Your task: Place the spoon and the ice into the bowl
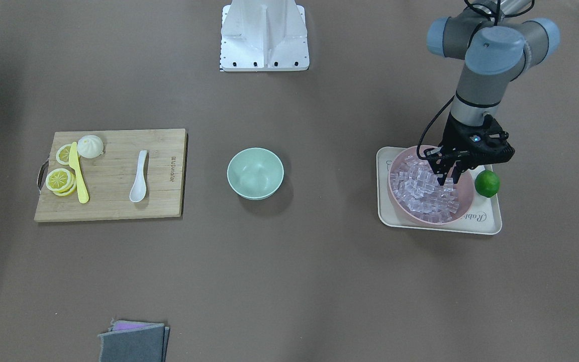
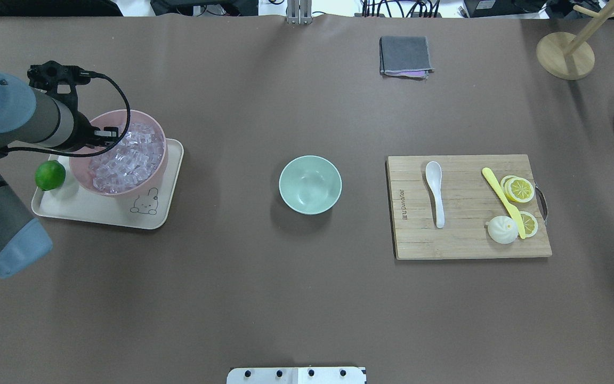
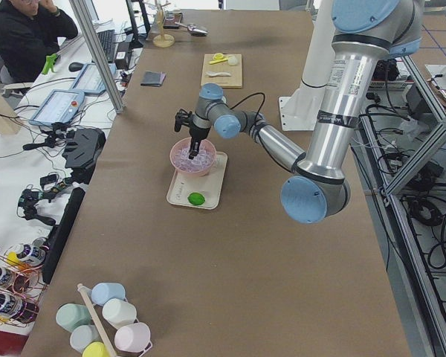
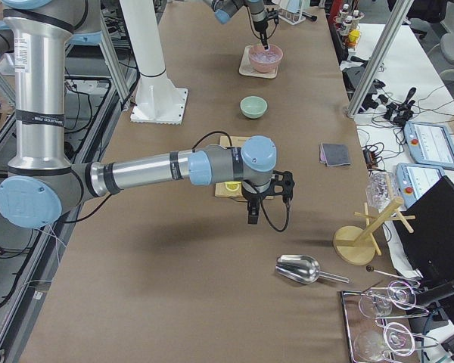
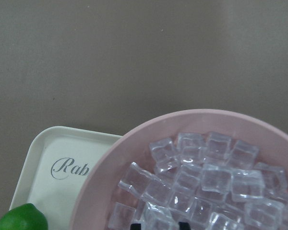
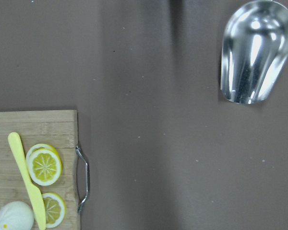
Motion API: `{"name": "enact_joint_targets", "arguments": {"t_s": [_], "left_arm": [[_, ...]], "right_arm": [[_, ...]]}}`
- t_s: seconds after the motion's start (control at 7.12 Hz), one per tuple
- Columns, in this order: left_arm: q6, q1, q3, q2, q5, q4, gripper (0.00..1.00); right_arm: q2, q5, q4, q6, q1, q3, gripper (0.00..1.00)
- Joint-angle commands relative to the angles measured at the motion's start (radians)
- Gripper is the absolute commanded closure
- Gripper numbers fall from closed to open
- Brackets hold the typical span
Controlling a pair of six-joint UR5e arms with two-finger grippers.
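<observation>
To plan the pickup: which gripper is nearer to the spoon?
Right. The right gripper hovers beside the cutting board where the spoon lies; the left gripper is far off, in the pink bowl of ice.

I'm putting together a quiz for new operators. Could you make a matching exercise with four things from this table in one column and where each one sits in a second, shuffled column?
Things
1. spoon
2. mint-green bowl
3. ice
4. lime

Places
A. on the tray, beside the pink bowl
B. on the cutting board
C. heaped in the pink bowl
D. empty, alone on the bare table

Pairs: 1-B, 2-D, 3-C, 4-A
</observation>
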Motion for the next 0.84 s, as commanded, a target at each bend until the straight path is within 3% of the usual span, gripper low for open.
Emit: {"name": "enact_joint_targets", "arguments": {"t_s": [0.0, 0.14, 0.28, 0.42, 0.7], "left_arm": [[-0.005, -0.003, -0.038, -0.077, -0.003, 0.042, 1.0], [-0.017, 0.002, -0.037, -0.134, -0.002, 0.086, 1.0], [-0.041, 0.005, -0.04, -0.197, -0.002, 0.142, 1.0], [-0.089, 0.01, -0.029, -0.231, -0.002, 0.147, 1.0], [-0.17, 0.074, 0.027, -0.316, 0.008, 0.142, 1.0]], "right_arm": [[0.039, -0.052, 0.001, 0.125, -0.182, 0.094, 0.0], [0.11, -0.065, 0.001, 0.293, -0.269, 0.14, 0.0], [0.19, -0.152, 0.001, 0.468, -0.355, 0.166, 0.0], [0.2, -0.233, 0.001, 0.509, -0.452, 0.166, 0.0], [0.222, -0.302, 0.071, 0.61, -0.584, 0.157, 0.0]]}}
